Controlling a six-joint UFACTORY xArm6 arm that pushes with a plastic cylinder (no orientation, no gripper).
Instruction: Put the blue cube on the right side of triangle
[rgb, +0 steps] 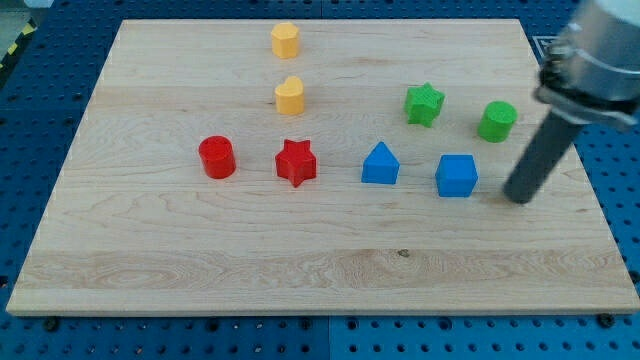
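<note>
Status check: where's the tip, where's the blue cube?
My tip on the board, just off the blue cube's right, gap showing. Cube sits right of the blue triangle, apart from it. Nothing between them; green blocks lie farther up.

The board (200, 260) was pale wood with a fine lengthwise grain, smooth and matt, with one small dark knot near its near edge. The blue cube (456, 175) and the blue triangle (380, 164) looked like moulded plastic with a dull sheen, as did the red, yellow and green blocks. The rod above the tip (518, 198) was dark and matt. The surrounding blue table (610, 190) appeared hard and studded.
</note>
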